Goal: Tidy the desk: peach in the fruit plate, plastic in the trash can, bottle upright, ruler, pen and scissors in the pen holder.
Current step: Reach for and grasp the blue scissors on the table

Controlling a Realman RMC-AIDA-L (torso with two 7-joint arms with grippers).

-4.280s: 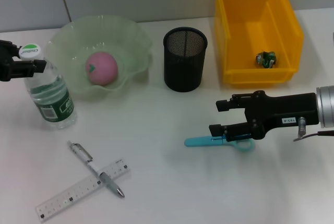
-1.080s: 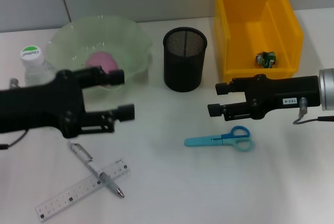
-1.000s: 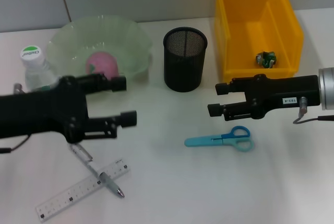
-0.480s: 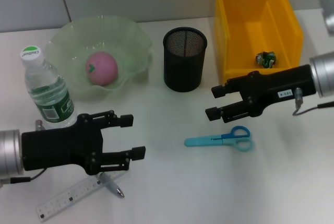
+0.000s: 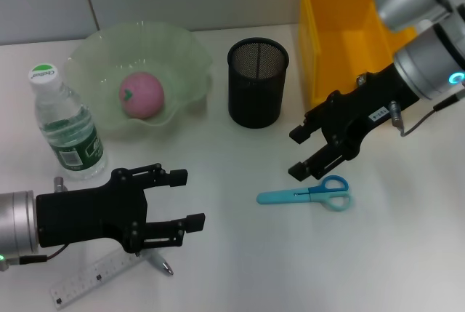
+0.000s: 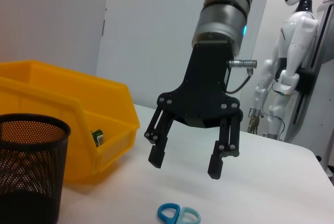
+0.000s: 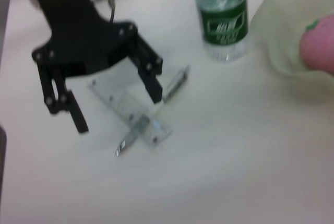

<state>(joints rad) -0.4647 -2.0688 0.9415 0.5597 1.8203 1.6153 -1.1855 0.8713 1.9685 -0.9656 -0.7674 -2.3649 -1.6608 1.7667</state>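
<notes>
We have the peach [image 5: 141, 95] in the fruit plate [image 5: 182, 50], plastic [image 5: 362, 79] binned, bottle [image 5: 65, 126] upright. Ruler [image 5: 87, 281], pen [image 5: 158, 262] and scissors [image 5: 309, 194] lie on the bench; left gripper [image 5: 187, 198] and right gripper [image 5: 297, 153] hover wide, empty.

Even, bright overhead light, soft shadows on the table [image 5: 232, 254]; right wrist view blurred.

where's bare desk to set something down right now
Free: the near stretch between the left gripper and the scissors, and the near corner below the scissors. Crowded: the pen and ruler under the left gripper, and the right gripper above the scissors.
</notes>
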